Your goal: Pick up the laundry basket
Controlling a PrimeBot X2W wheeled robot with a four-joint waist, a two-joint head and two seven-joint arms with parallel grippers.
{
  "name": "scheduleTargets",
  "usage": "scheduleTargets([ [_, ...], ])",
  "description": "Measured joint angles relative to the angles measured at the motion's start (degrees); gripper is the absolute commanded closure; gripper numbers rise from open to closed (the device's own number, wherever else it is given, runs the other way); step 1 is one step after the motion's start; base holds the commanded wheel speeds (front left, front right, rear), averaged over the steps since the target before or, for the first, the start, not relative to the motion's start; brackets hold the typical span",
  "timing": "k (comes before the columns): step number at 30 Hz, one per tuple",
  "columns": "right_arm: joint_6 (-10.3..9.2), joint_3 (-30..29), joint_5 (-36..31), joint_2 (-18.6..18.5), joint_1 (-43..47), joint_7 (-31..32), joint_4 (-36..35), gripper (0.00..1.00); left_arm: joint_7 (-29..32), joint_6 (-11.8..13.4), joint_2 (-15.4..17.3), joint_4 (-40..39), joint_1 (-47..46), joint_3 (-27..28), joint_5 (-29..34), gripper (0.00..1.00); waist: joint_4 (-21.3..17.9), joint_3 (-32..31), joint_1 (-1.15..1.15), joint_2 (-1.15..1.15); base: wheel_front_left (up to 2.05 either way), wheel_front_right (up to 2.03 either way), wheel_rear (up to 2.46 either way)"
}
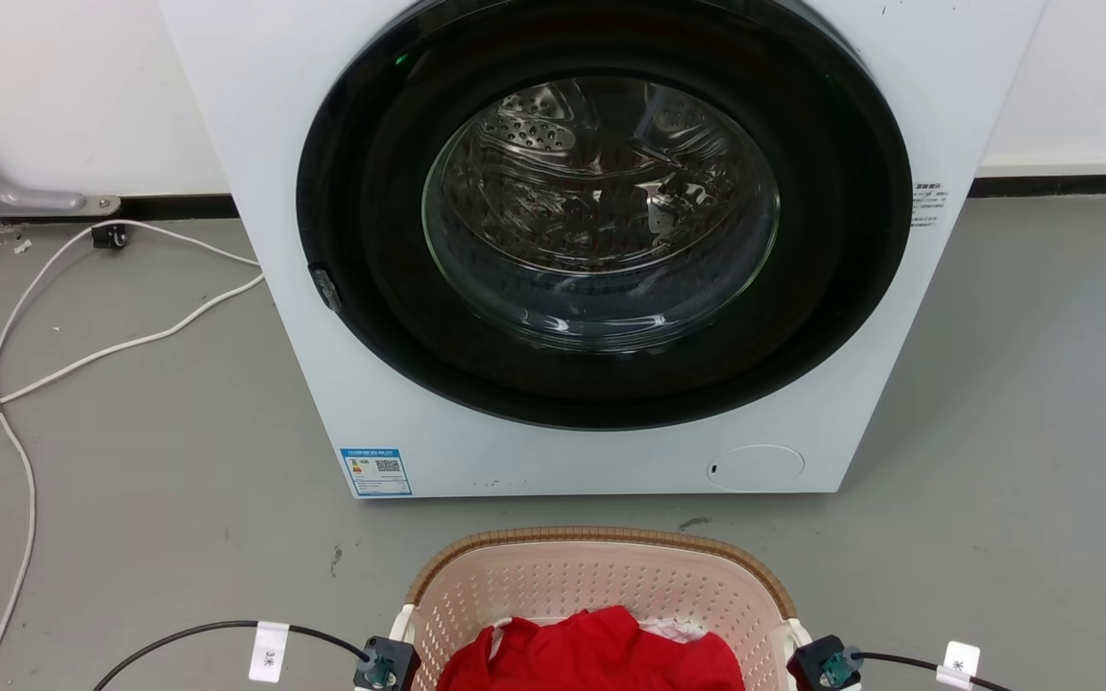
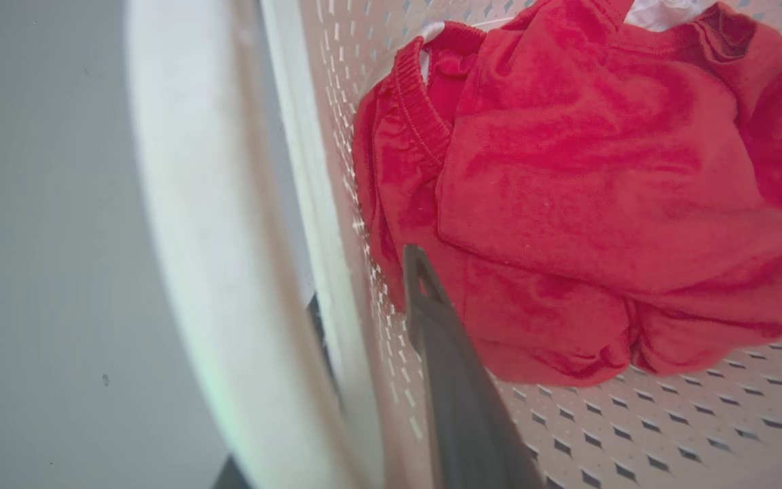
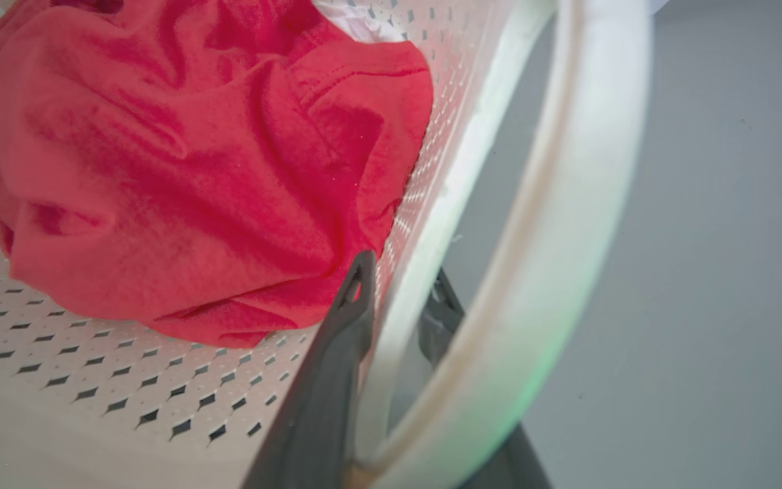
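**The basket can slip or tip at the lift**

The laundry basket (image 1: 591,581) stands on the floor (image 1: 131,499) before the washing machine (image 1: 275,144). The left gripper (image 2: 364,282) and the right gripper (image 3: 401,272) each straddle a side wall, one finger inside and one outside. I cannot tell if they already press it. With a loose hold the thin wall may slide out. An uneven lift may tip the basket and spill the red garment (image 1: 591,657).

open floor (image 1: 995,537) beside the laundry basket (image 1: 601,574), washing machine (image 1: 553,461) (white cable (image 1: 33,509) leftward) just ahead
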Motion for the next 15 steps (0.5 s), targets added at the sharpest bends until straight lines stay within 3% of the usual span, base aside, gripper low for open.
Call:
scheduleTargets([
  [15,0.01,0.77,0.59,-0.01,-0.01,-0.05,0.01,1.0,-0.15,0.07,0.18,0.0,0.0,-0.82,-0.87,1.0,-0.08,0.03,0.0,0.0,0.0,0.0,0.0],
])
